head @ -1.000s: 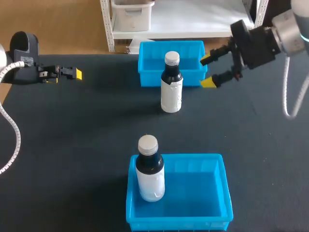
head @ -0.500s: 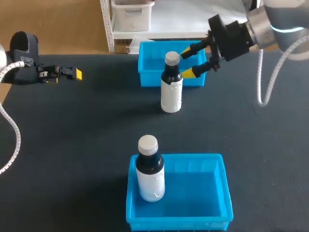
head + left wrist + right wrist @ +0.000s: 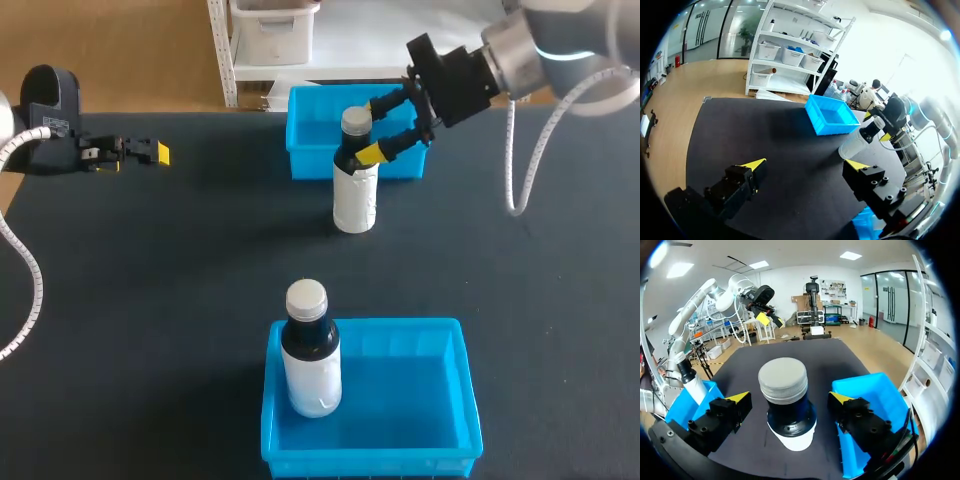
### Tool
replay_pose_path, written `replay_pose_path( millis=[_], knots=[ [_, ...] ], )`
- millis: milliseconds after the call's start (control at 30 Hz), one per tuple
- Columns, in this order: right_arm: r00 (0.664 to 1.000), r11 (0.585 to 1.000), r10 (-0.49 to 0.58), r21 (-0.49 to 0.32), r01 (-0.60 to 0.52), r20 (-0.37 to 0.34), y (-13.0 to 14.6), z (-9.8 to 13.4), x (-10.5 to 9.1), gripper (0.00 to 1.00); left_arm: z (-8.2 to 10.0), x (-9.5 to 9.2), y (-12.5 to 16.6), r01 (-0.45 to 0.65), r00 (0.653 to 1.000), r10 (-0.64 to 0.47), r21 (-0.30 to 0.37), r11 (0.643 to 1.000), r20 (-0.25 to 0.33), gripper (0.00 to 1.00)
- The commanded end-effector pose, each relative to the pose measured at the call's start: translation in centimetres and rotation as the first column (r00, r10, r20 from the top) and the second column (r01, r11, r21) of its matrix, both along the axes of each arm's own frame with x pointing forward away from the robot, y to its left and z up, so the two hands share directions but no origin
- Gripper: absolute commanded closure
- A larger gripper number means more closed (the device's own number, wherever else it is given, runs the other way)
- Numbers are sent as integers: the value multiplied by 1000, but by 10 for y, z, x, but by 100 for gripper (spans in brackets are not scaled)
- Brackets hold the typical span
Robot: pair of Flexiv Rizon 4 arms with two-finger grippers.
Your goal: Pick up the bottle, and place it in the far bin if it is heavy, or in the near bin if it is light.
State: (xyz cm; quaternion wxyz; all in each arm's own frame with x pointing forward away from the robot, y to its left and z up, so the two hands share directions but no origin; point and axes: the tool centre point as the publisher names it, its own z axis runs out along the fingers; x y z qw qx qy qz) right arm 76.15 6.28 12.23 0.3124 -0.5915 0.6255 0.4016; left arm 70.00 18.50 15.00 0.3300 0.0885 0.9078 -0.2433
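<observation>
A bottle (image 3: 354, 190) with a white body, dark neck and grey cap stands upright on the black table, just in front of the far blue bin (image 3: 310, 135). My right gripper (image 3: 373, 127) is open, with one yellow-tipped finger on each side of the bottle's neck. In the right wrist view the bottle (image 3: 786, 405) sits between the fingers with a gap on both sides. The near blue bin (image 3: 420, 400) holds a second, similar bottle (image 3: 310, 355) in its left corner. My left gripper (image 3: 150, 152) hangs open at the table's far left, far from both bottles.
In the left wrist view, beyond the left gripper (image 3: 805, 165), lie bare black table, the far bin (image 3: 832, 117) and the bottle (image 3: 855, 144). The table's back edge runs just behind the far bin.
My right arm has swung left from beside the far bin's right end until its open fingers bracket the bottle's neck. The left arm and both bottles have stayed put.
</observation>
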Motion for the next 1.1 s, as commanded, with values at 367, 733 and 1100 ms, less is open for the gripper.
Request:
replay_pose_path(
  millis=[367,733,1100],
  knots=[
    [1000,1000,0,-1,0,9,11,-1,-5,33,0,0,0,0,1000,0,0,1000,0,0],
    [1000,1000,-2,-2,2,11,10,-1,-8,55,0,0,0,0,1000,0,0,1000,0,0],
    [1000,1000,-6,7,6,23,9,4,-12,100,0,0,0,0,1000,0,0,1000,0,0]
  ],
)
